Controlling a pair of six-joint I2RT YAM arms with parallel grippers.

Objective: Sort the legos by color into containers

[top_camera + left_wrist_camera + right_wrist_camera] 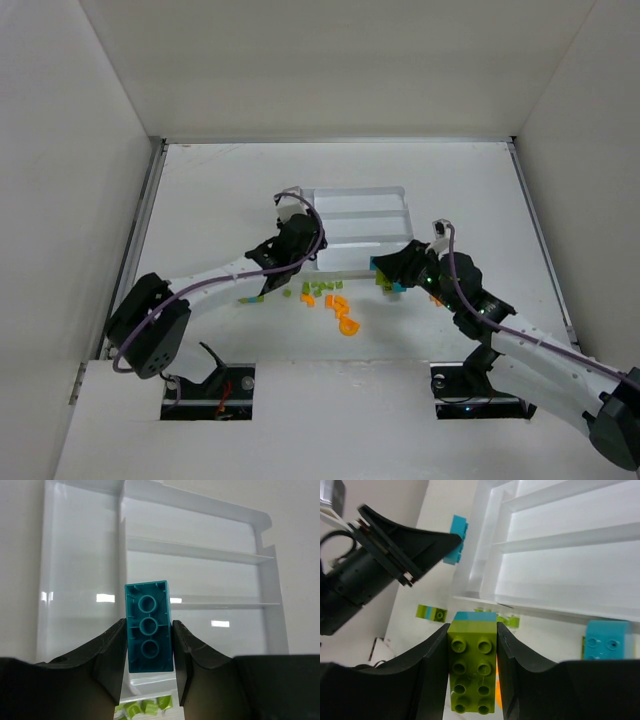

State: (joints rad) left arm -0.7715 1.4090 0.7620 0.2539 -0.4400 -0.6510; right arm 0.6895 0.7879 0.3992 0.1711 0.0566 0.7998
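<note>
Close by the white tray (pixel 355 191), left gripper (pixel 149 627) clamps a teal brick (pixel 148 604), right gripper (pixel 472 630) a lime brick (pixel 471 672).

You've got one white rectangular plastic tray (pixel 355 190) with four compartments: three long, one narrow. From the right wrist, count four teal plastic bricks (pixel 607 640). Overhead, count about four orange plastic pieces (pixel 347 325) and at least five lime green bricks (pixel 472 680), too small to tally exactly. Two arms: left gripper (pixel 149 624), right gripper (pixel 472 627).
</note>
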